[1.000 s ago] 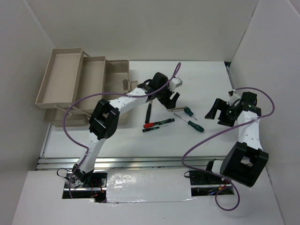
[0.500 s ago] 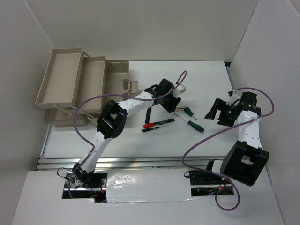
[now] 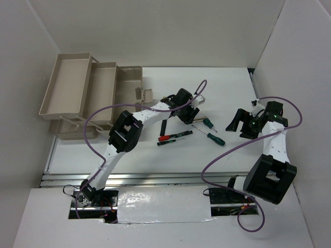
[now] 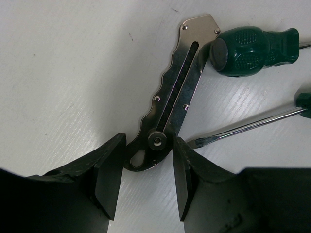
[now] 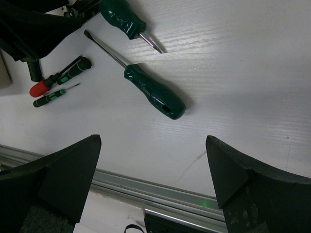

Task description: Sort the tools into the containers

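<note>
A silver utility knife (image 4: 170,102) lies flat on the white table. My left gripper (image 4: 148,158) is closing on its rounded near end, one pad on either side; in the top view that gripper (image 3: 187,114) sits mid-table. A stubby green screwdriver (image 4: 252,46) touches the knife's far tip, and a longer green screwdriver (image 3: 214,138) lies beside it. A red-and-black screwdriver (image 3: 173,136), a thin green one (image 3: 168,142) and a black handle (image 3: 163,124) lie left of them. The beige toolbox's trays (image 3: 70,85) and base (image 3: 132,77) stand at the back left. My right gripper (image 3: 239,124) hangs open, holding nothing.
An aluminium rail (image 3: 155,178) runs along the table's near edge, below the right gripper (image 5: 153,145) in its wrist view. White walls close in the back and both sides. Purple cables loop over both arms.
The left gripper has shifted slightly right, down over the knife, and its jaws have narrowed around it. The right arm has not moved.
</note>
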{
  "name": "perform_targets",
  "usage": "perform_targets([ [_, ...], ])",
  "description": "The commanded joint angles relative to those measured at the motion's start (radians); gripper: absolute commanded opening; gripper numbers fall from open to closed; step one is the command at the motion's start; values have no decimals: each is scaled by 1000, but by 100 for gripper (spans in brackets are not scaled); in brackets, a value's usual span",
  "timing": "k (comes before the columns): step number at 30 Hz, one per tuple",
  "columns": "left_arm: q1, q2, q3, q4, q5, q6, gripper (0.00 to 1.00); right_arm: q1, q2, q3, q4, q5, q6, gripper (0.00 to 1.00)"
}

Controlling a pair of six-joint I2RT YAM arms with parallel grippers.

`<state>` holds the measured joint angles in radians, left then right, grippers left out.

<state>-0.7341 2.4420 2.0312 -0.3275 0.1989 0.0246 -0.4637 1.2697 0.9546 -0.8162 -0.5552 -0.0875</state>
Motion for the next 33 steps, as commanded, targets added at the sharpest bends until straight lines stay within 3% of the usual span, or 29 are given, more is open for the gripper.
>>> perform_targets([
  [1,-11,20,34,31,-4,11,55,-3,7,35,-5,-12,-12,96],
  [12,-25,23,47,44,-21,21,49,-3,16,33,-3,-18,-12,96],
  [21,-31,35,47,44,-27,35,38,-1,16,29,-1,-17,-14,96],
  [29,-31,0,20,33,-44,41,0,-3,19,35,-5,-18,-15,96],
  [33,-21,-58,-34,50,-43,37,0,-1,14,36,-6,-18,-14,96],
])
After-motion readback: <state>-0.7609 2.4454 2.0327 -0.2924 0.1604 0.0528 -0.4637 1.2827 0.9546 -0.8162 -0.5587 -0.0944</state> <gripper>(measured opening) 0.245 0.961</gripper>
